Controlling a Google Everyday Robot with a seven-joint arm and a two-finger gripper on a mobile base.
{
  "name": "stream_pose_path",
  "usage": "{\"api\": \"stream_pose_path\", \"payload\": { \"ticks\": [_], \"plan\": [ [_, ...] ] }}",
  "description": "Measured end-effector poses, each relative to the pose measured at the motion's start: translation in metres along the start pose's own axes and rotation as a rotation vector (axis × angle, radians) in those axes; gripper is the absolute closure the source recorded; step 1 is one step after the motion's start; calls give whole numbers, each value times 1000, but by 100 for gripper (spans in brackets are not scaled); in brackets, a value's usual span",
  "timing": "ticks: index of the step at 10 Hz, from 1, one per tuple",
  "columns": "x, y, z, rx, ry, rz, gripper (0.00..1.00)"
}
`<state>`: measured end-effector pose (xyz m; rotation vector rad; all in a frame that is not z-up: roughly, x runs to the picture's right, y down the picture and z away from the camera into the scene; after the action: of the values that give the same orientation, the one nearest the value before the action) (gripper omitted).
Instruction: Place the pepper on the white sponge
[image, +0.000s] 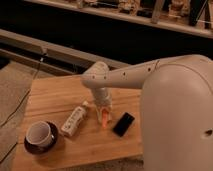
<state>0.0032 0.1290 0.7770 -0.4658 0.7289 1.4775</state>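
The wooden table (55, 97) is seen from above. The gripper (103, 111) is lowered near the table's centre, clenched on the pepper (103, 118), which hangs point-down between the fingers; whether it touches the wood or is held above it cannot be told. A white bottle (74, 120) lies at 9 o'clock from the pepper, just beside it. A black phone (123, 124) lies at 3 o'clock, near. A cup (39, 135) on a dark saucer sits at 8 o'clock, well apart. The white sponge cannot be made out.
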Motion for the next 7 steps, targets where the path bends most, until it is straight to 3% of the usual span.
{"api": "stream_pose_path", "payload": {
  "ticks": [5, 7],
  "plan": [
    [-15, 5, -1, -27, -25, -23, 95],
    [-17, 6, -1, -36, -27, -27, 82]
  ]
}}
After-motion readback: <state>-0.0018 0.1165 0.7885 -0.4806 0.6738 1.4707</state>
